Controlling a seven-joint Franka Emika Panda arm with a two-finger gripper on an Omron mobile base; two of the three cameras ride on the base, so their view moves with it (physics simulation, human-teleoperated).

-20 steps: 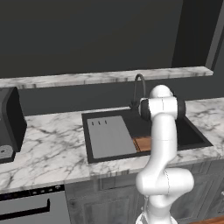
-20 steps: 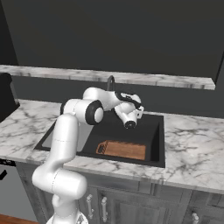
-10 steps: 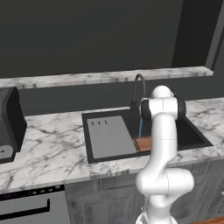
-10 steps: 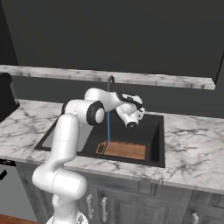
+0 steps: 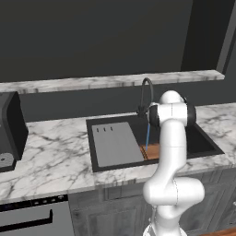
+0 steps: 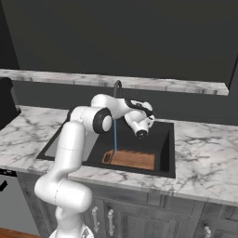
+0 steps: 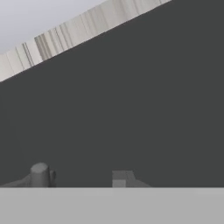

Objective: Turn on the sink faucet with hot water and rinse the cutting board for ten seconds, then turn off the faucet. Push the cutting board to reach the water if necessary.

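Item one, nearest me: cutting board (image 6: 132,160), lying flat on the sink (image 6: 168,153) floor at its front edge; I judge it stiff, light, slick when wet, best pushed by an edge rather than pinched. Water (image 6: 115,135) falls onto its left end. Beside it in the basin, a grey slotted slab (image 5: 115,144). Gripper (image 6: 141,134) hangs over the basin; my hand view shows the finger tips (image 7: 40,174) standing apart, holding nothing. Farthest: sink faucet (image 5: 146,94), running.

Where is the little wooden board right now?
The cutting board lies flat in the black sink, along its front wall in the right base view. The water from the faucet lands on its left end.
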